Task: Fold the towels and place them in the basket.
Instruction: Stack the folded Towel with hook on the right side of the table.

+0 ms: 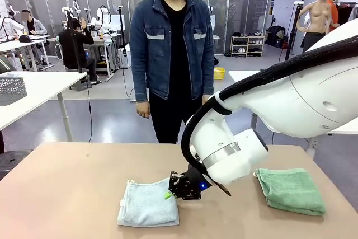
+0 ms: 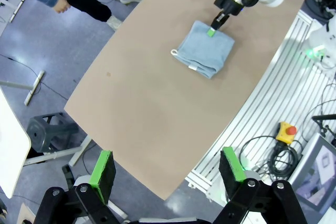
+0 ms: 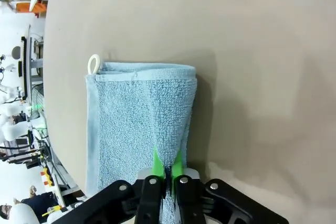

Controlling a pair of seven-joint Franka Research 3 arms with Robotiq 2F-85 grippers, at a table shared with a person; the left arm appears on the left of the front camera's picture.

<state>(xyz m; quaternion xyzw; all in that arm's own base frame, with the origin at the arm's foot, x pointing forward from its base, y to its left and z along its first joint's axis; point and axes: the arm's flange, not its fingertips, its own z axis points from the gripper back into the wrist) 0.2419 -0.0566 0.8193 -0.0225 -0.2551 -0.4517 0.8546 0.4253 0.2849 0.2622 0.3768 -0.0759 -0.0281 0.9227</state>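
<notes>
The blue towel (image 1: pixel 148 205), folded, is lying on the table (image 1: pixel 67 194) left of centre. Its right edge is being pinched by the right gripper (image 1: pixel 168 195), whose pads (image 3: pixel 157 164) are pressed together on the cloth. The green towel (image 1: pixel 291 190) is lying folded at the table's right. The left gripper (image 2: pixel 167 174) is being held fully spread above the table edge, with nothing in it.

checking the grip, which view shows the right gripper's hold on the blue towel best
Right wrist view: the right gripper is shut on the blue towel edge, close up. Front view shows it from the side; left wrist view shows it far off.
</notes>
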